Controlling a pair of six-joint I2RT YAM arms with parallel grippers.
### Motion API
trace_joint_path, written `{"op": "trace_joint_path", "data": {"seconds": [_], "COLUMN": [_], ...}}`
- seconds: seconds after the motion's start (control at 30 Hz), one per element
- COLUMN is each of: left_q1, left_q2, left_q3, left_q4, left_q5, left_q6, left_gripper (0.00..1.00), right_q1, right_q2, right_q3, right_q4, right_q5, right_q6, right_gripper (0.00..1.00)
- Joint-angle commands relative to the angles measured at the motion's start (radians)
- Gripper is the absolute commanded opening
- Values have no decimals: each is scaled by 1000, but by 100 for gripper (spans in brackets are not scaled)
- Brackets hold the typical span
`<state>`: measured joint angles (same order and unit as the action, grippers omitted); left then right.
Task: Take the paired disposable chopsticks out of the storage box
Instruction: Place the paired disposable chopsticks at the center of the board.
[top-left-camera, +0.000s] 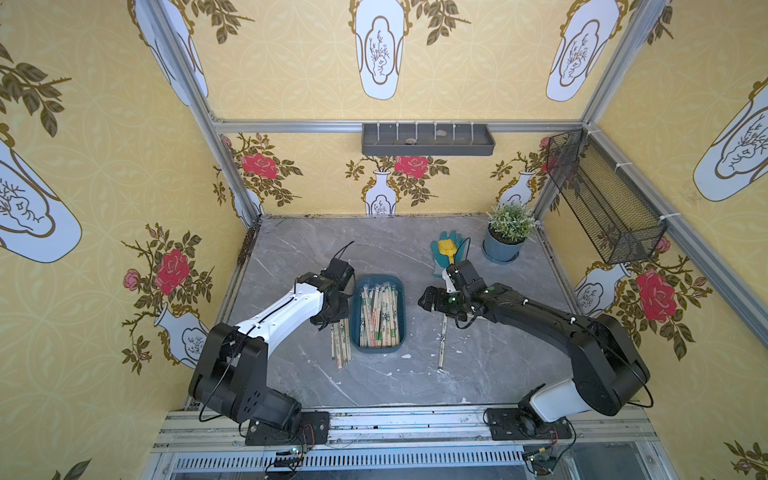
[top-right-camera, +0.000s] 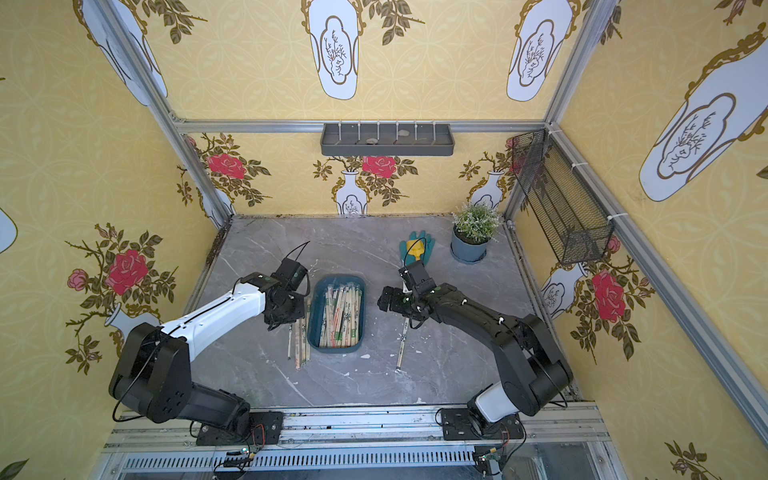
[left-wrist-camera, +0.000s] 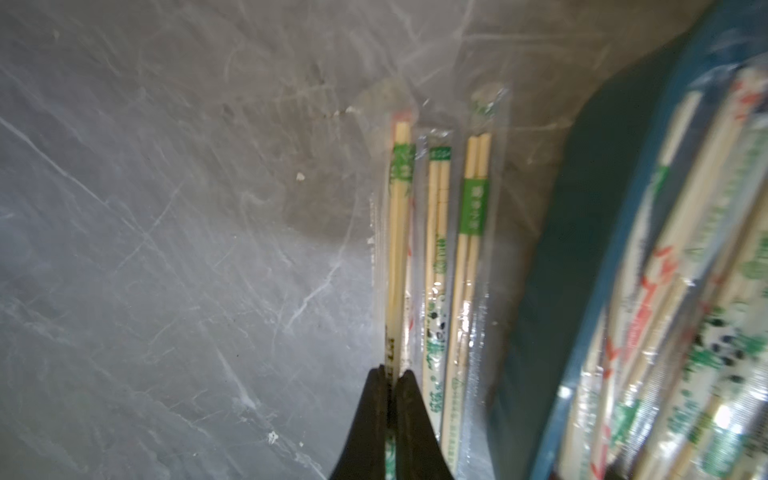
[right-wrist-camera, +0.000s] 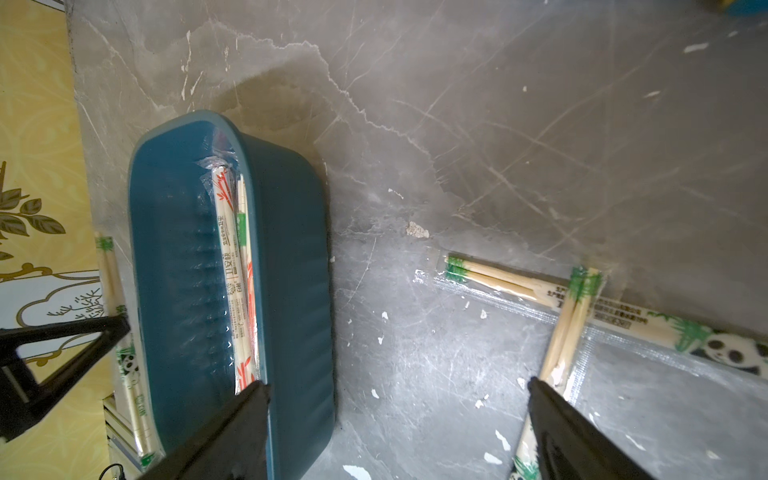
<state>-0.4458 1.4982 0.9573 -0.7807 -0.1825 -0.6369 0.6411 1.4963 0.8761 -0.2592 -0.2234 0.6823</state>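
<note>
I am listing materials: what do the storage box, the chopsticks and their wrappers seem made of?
Storage box: likely moulded plastic, smooth teal, rounded rim.
Chopsticks: pale, matte sticks, probably bamboo or wood.
Wrappers: thin clear plastic film, glossy, creased, with glare.

In both top views: set high above the near edge, tilted down and forward, taking in the whole table (top-left-camera: 415, 382); nearly the same scene twice. Left wrist: low and very close, looking along the left pincer (left-wrist-camera: 390, 372) over the paired disposable chopsticks (left-wrist-camera: 469, 232) beside the storage box (left-wrist-camera: 582, 249). Right wrist: farther back, looking down past the right pincer (right-wrist-camera: 397, 384); same box and table shared.
</note>
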Motion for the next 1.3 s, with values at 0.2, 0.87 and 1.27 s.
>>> {"op": "trace_joint_path", "data": {"seconds": [0.2, 0.87, 1.27], "left_q1": [1, 1, 1], "left_q2": [109, -62, -148], "left_q3": [-40, 94, 175], "left_q4": [114, -37, -3], "left_q5": [-4, 2, 193], "left_q6": [-13, 38, 55], "left_gripper": [5, 68, 100], "right_q1": [0, 0, 0], "right_q2": [-5, 4, -10], "right_q3": [1, 6, 3], "right_q4": [-8, 1, 20], "right_q5": [3, -1, -14], "right_q6": [3, 2, -4], "right_gripper": [97, 98, 97]}}
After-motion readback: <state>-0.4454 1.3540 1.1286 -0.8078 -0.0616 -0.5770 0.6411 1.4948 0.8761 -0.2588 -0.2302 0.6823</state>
